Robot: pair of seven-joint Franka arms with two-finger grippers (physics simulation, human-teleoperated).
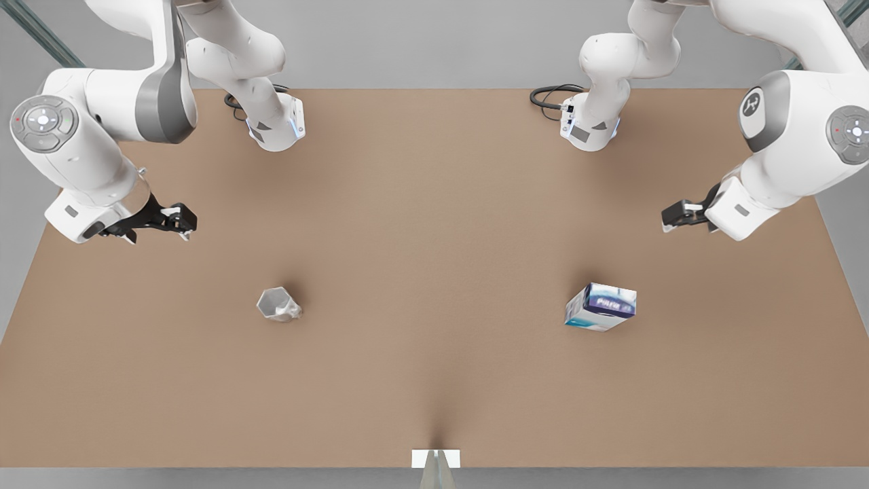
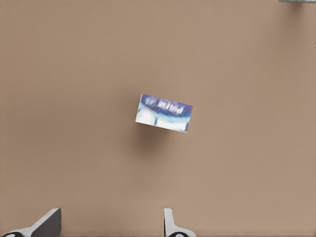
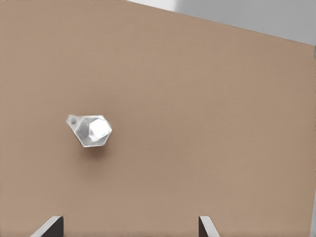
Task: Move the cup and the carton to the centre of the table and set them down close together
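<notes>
The brown table (image 1: 434, 204) carries the carton (image 1: 601, 307) toward its right edge in the front view and the cup (image 1: 278, 304) toward its left edge, well apart. The left gripper (image 1: 677, 216) hovers above the carton, fingers spread; the right gripper (image 1: 178, 221) above the cup, fingers likewise spread.

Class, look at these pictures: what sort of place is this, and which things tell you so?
Probably a simulated robot test bench, not a home: a bare brown table, two arms mounted at its far edge, and just a cup and a carton.
</notes>
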